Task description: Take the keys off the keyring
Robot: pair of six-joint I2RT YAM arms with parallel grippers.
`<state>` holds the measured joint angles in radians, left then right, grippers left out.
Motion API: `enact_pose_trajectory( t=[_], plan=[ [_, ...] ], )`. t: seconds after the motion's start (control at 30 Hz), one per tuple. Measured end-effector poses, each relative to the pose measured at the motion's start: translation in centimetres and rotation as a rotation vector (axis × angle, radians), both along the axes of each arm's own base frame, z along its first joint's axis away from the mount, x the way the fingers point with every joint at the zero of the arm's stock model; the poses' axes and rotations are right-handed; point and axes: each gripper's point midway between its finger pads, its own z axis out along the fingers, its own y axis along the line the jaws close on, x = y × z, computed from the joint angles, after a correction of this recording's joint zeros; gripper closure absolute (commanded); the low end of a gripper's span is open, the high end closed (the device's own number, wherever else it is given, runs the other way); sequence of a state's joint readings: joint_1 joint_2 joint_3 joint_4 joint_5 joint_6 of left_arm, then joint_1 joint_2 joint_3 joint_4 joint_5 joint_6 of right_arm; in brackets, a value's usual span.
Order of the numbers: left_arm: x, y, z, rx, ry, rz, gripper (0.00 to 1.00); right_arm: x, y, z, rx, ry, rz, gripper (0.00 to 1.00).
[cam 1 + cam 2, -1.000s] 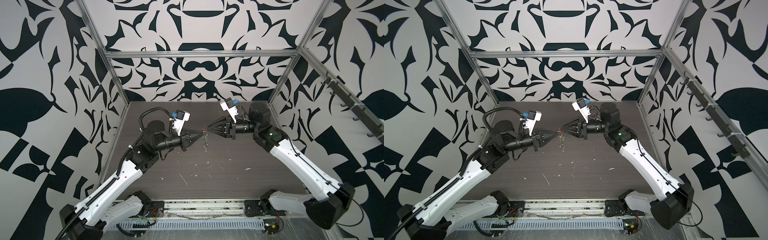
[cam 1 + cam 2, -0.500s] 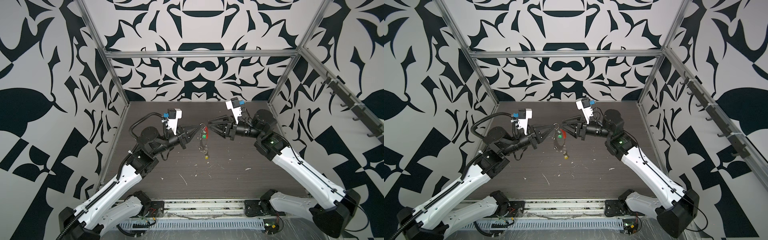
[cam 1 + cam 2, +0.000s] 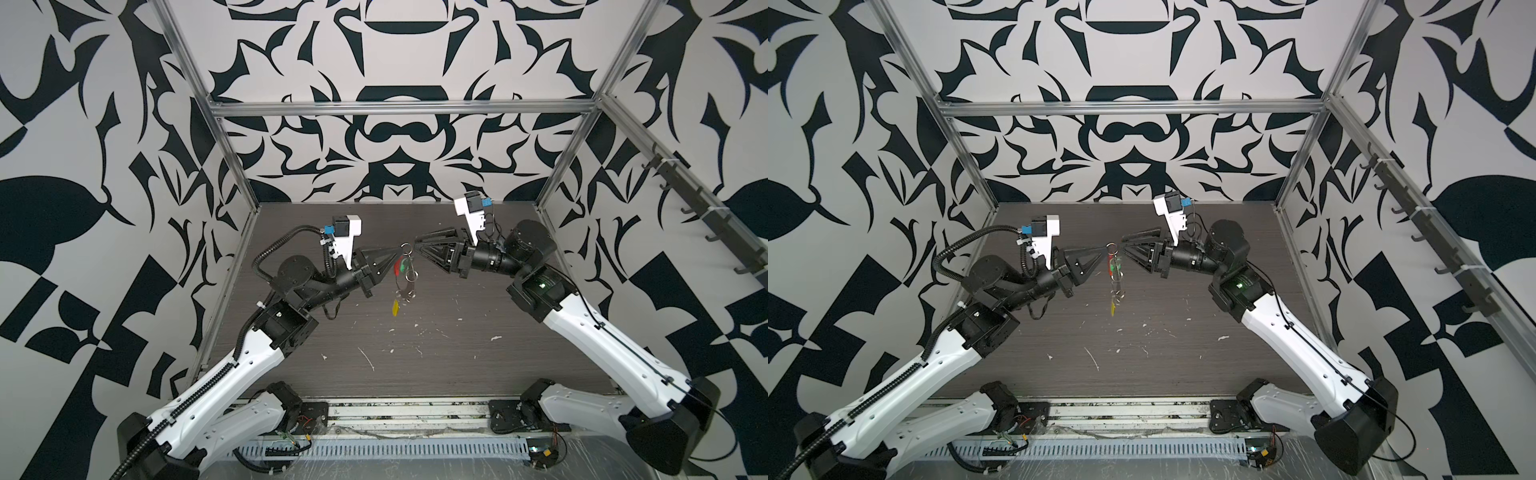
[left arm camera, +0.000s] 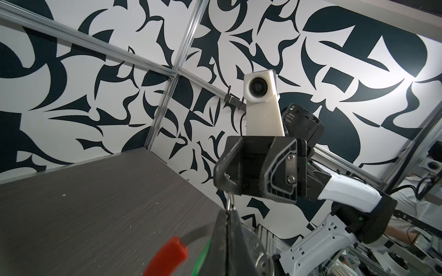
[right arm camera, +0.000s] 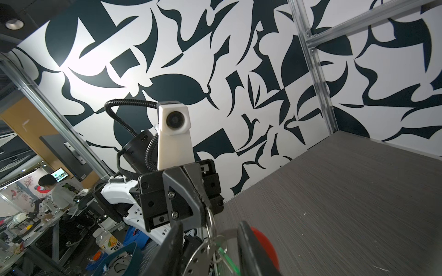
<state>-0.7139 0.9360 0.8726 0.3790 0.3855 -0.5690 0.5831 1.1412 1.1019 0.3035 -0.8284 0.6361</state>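
The keyring [image 3: 402, 283] [image 3: 1116, 282] hangs in the air between the two arms, above the dark table. My left gripper [image 3: 398, 249] [image 3: 1105, 248] [image 4: 227, 213] is shut on a small wire ring [image 4: 230, 200] [image 5: 210, 227] at its top. Below that ring hang the red sleeve [image 3: 398, 264] [image 4: 167, 255], a key's green tag [image 3: 405, 266] [image 5: 227, 255] and a key's yellow tag [image 3: 395, 308] [image 3: 1113, 307]; the key blades are too small to make out. My right gripper [image 3: 417, 246] [image 3: 1123, 245] [image 5: 210, 224] is open, its fingers on either side of the wire ring. The pierced hoop [image 5: 201, 258] shows between them.
Small white flecks [image 3: 368, 359] lie scattered over the dark wood-grain table [image 3: 478, 365]. Patterned walls on aluminium posts [image 3: 232, 166] close in three sides. Hooks [image 3: 706, 216] line the right wall. A slotted rail [image 3: 374, 449] runs along the front edge.
A second ago both grippers met low over the table around the keyring. The left gripper has since lifted it, so it hangs free. The right gripper's jaws widened briefly, then narrowed again.
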Motion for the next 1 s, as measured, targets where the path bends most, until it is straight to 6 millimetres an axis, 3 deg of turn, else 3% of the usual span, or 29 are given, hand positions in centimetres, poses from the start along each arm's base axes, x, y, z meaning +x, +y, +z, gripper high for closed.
enact_pose_trajectory(
  t=[0.33, 0.7, 0.8, 0.9, 1.0],
  plan=[
    [-0.2, -0.1, 0.1, -0.002, -0.002, -0.005, 1.0, -0.3, 1.1, -0.5, 0.006, 0.042, 0.067, 0.76],
    [-0.2, -0.1, 0.1, -0.004, -0.003, -0.006, 1.0, -0.8, 1.3, -0.5, 0.006, 0.04, 0.094, 0.99],
    [-0.2, -0.1, 0.0, 0.0, 0.002, -0.006, 0.99, -0.8, 1.3, -0.6, 0.001, 0.034, 0.091, 1.0],
    [-0.1, -0.2, -0.4, 0.01, 0.016, -0.007, 0.81, -0.7, 1.3, -0.9, -0.018, 0.035, 0.088, 1.0],
    [-0.2, -0.2, -0.9, 0.027, 0.035, -0.011, 0.73, -0.8, 1.2, -1.7, -0.058, 0.04, 0.084, 1.0]
  ],
)
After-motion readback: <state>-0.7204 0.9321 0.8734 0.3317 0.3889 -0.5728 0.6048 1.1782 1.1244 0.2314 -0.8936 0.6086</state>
